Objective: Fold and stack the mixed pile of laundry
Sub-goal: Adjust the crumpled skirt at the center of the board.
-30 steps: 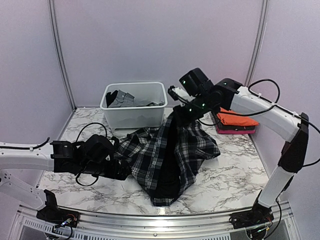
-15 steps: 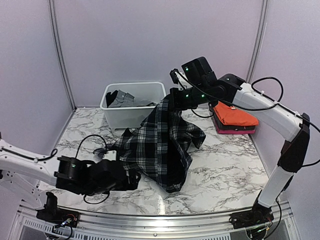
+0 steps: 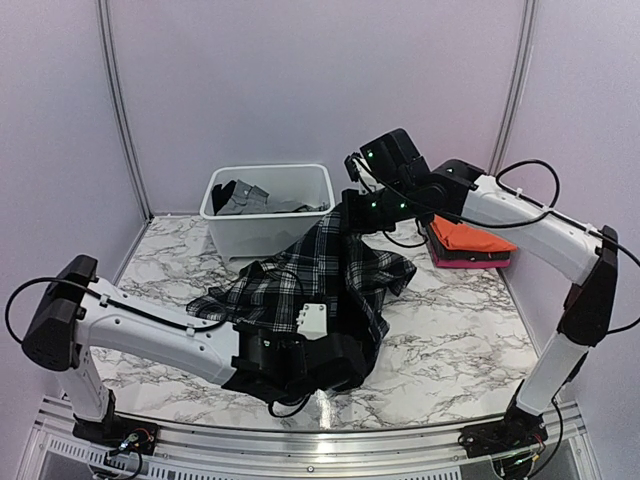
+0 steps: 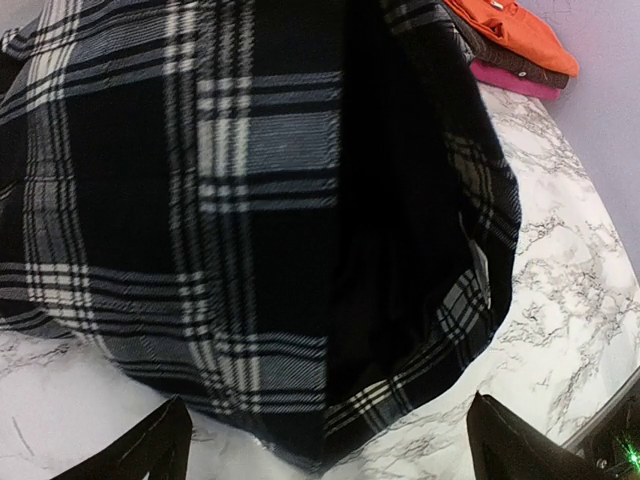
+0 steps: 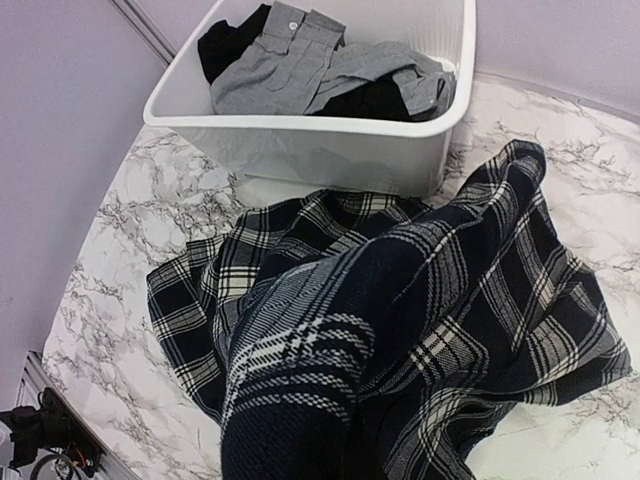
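The black-and-white plaid skirt (image 3: pixel 320 275) hangs from my right gripper (image 3: pixel 352 212), which is shut on its top; most of the cloth drapes onto the marble table. In the right wrist view the bunched plaid (image 5: pixel 330 380) hides the fingers. My left gripper (image 3: pixel 350 362) sits low at the skirt's front hem (image 4: pixel 310 440), open, with its two dark fingertips (image 4: pixel 150 450) wide apart on either side of the hem corner and nothing between them. A folded orange T-shirt (image 3: pixel 470 236) tops a small stack at the right.
A white tub (image 3: pixel 268 228) stands at the back, holding a grey shirt (image 5: pixel 310 70) and dark cloth. The stack under the orange T-shirt has a dark layer and a pink one (image 3: pixel 470 262). The left arm (image 3: pixel 150 330) lies across the table's front.
The left arm swung from the left side across the front to the skirt's lower hem. The right gripper lifted the skirt, then lowered it a little, and the cloth drew back leftward.
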Robot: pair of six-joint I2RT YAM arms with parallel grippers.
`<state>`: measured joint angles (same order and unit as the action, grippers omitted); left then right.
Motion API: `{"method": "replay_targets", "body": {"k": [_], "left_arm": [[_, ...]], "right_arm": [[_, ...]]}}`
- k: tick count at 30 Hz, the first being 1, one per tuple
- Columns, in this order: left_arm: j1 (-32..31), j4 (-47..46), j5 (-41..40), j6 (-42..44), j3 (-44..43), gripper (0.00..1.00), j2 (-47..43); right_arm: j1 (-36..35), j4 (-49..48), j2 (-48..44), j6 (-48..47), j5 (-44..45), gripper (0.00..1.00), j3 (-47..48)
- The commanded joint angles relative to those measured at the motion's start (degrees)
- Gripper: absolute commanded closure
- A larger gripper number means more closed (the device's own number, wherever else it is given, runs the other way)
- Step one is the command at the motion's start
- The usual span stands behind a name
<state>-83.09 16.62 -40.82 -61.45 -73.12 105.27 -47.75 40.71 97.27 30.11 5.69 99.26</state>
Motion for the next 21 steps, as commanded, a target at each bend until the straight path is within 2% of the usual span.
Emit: {"method": "replay_targets", "body": {"k": [1,5,10,12,14,16,18,20,21], "left_arm": [[0.1,8.0,-3.0,-0.2,-5.7,0.01,6.4],[1.0,17.4,-3.1,-6.5,-8.9,0.01,10.7],[3.9,21.5,0.3,-13.4,-4.6,0.03,11.0],[5.3,21.8,1.9,-14.3,-2.0,0.19,9.6],[5.4,21.8,1.2,-14.7,0.7,0.4,6.8],[5.3,21.5,0.1,-14.4,3.0,0.68,3.7],[5.5,21.5,-1.1,-13.6,5.1,0.88,0.8],[5.7,21.5,-1.8,-12.0,6.5,1.0,-1.9],[5.8,21.5,-2.1,-11.0,6.9,1.0,-3.1]], "right_arm": [[-0.5,-3.6,-3.1,1.9,0.2,1.0,-0.8],[-0.5,-3.3,-3.8,1.6,1.0,1.0,-1.8],[-0.6,-2.2,-4.8,0.2,1.8,1.0,-3.7],[-0.6,-1.5,-5.3,-0.4,2.6,1.0,-4.8],[-0.5,-0.6,-6.0,-1.6,4.8,1.0,-7.0],[-0.4,0.0,-6.8,-3.9,7.9,0.94,-9.7],[-0.2,0.6,-7.6,-6.2,10.6,0.86,-13.1],[0.1,0.8,-8.5,-8.6,13.3,0.78,-17.6],[0.3,0.8,-8.9,-9.7,14.4,0.73,-20.0]]}}
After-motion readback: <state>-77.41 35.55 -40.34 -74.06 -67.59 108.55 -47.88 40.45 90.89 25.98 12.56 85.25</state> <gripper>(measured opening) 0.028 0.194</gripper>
